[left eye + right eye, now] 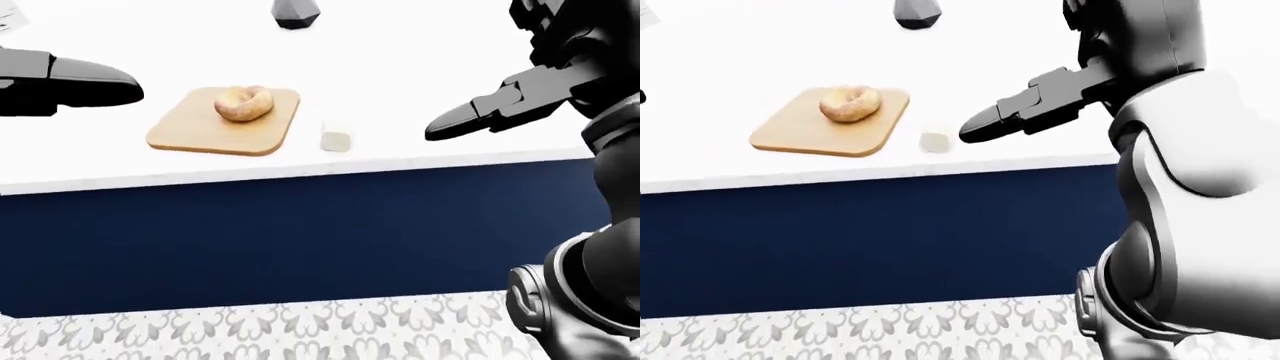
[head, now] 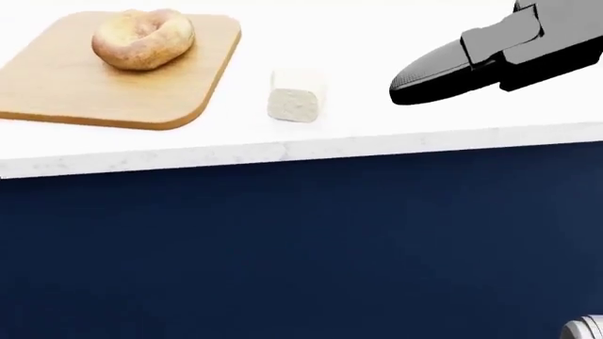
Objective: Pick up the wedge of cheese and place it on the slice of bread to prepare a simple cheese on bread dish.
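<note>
The pale cheese wedge [image 2: 296, 96] lies on the white counter [image 2: 377, 145], just right of a wooden cutting board [image 2: 85, 85]. A round, bagel-like piece of bread [image 2: 143, 38] sits on the board's upper part. My right hand [image 2: 443, 70] hovers over the counter to the right of the cheese, apart from it, fingers extended and empty. My left hand [image 1: 95, 82] hovers at the left edge of the left-eye view, left of the board, fingers extended and empty.
A dark grey faceted object [image 1: 296, 13] stands on the counter at the top of the left-eye view. The counter's dark blue face [image 1: 300, 240] drops to a patterned tile floor [image 1: 250, 330]. My right arm [image 1: 1180, 187] fills the right side of the right-eye view.
</note>
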### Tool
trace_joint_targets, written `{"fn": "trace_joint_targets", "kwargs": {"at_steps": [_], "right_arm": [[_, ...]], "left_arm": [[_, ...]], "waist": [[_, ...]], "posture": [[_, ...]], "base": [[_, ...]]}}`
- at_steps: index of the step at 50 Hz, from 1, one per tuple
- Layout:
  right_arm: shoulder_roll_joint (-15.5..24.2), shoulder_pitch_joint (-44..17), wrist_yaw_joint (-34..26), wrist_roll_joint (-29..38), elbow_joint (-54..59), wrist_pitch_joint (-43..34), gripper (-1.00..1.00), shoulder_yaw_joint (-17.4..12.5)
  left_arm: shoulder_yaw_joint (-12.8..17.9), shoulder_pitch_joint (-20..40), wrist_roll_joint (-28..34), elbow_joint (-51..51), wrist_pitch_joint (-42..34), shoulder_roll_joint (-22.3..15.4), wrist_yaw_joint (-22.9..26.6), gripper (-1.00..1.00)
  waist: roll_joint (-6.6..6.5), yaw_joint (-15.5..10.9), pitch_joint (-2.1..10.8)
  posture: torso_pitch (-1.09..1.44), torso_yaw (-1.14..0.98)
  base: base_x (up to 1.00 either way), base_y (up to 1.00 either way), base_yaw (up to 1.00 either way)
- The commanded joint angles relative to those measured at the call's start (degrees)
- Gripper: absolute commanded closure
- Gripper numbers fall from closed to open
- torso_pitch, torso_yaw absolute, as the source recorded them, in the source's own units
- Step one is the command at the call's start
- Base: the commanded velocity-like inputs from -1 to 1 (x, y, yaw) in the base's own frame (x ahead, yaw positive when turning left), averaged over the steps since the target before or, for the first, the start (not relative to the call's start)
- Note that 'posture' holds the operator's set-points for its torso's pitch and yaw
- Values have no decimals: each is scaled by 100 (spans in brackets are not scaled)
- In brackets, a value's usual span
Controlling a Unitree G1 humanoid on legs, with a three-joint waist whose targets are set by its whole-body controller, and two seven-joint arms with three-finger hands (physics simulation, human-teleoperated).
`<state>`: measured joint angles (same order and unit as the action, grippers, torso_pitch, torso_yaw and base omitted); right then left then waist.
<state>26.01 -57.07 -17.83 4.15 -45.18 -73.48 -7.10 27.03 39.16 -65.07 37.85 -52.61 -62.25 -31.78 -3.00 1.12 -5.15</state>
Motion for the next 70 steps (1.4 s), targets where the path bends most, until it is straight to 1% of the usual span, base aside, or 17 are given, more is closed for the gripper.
{"fn": "trace_joint_targets", "kwargs": {"at_steps": [1, 3, 9, 14, 16, 17, 26, 29, 30, 33, 38, 42, 43, 49, 57, 65, 70], "right_arm": [[64, -159, 46, 146, -71, 213, -100, -173], [59, -178, 4, 164, -92, 172, -100, -153], [24, -155, -55, 213, -78, 209, -100, -178], [-28, -174, -82, 209, -101, 180, -100, -202], [-35, -137, -79, 216, -80, 230, -100, -202], [-38, -103, -82, 218, -66, 272, -100, -201], [-33, -91, -131, 327, -79, 280, -100, -103], [-39, -125, -165, 360, -98, 238, -100, -104], [-40, -125, -174, 368, -101, 237, -100, -103], [-40, -133, -203, 385, -113, 226, -100, -118], [-60, -123, -238, 411, -117, 225, -100, -85], [104, -35, -267, 626, -57, 316, -100, 182], [78, -6, -287, 712, -22, 395, -100, 194], [-112, -99, -435, 864, -36, 346, -100, 73], [-177, -83, -553, 1036, -42, 390, -100, 87], [-233, -64, -610, 1089, -29, 449, -100, 36], [-256, -78, -626, 1112, -40, 430, -100, 44]], "left_arm": [[222, 171, 86, 67, 191, -131, 1, -100], [215, 189, 68, 75, 185, -143, -15, -100], [190, 223, 92, 74, 179, -123, -29, -100], [198, 231, 101, 72, 171, -120, -23, -100], [186, 223, 114, 73, 181, -115, -18, -100], [175, 225, 121, 78, 179, -112, -17, -100], [176, 224, 161, 100, 149, -92, 11, -100], [160, 245, 162, 112, 132, -83, 8, -100], [148, 253, 167, 117, 128, -80, 7, -100], [122, 280, 183, 125, 113, -65, 7, -100], [156, 297, 156, 132, 73, -77, -7, -100], [133, 312, 137, 130, 70, -97, -30, -100], [128, 315, 142, 128, 72, -94, -29, -100], [110, 330, 187, 121, 59, -75, -8, -100], [82, 348, 278, 133, 36, -32, 37, -100], [86, 367, 338, 154, -12, 28, 71, -100], [95, 385, 335, 168, -44, 47, 73, -100]], "waist": [[19, 19, 169], [386, -17, 206], [308, -78, 285], [-56, -36, 196], [-524, -13, 323], [-276, -44, 234], [137, -12, 188], [462, -27, 274], [269, 9, 240], [392, -57, 332], [183, -97, 197], [-436, 9, 150], [-203, -31, 58], [265, -78, 121], [81, -107, 234], [372, -95, 235], [356, -164, 299]], "posture": [[0, 0], [0, 0], [0, 0], [0, 0], [0, 0], [0, 0], [0, 0], [0, 0], [0, 0], [0, 0], [0, 0], [0, 0], [0, 0], [0, 0], [0, 0], [0, 0], [0, 0]], "base": [[0, 37, 0], [0, 36, 0], [0, 37, 0], [0, 37, 0], [0, 38, 0], [0, 38, 0], [0, 35, 0], [0, 30, 0], [0, 30, 0], [0, 30, 0], [0, 30, 0], [0, 9, 0], [0, 0, 0], [0, 0, 0], [0, 0, 6], [0, 0, 25], [0, 0, 25]]}}
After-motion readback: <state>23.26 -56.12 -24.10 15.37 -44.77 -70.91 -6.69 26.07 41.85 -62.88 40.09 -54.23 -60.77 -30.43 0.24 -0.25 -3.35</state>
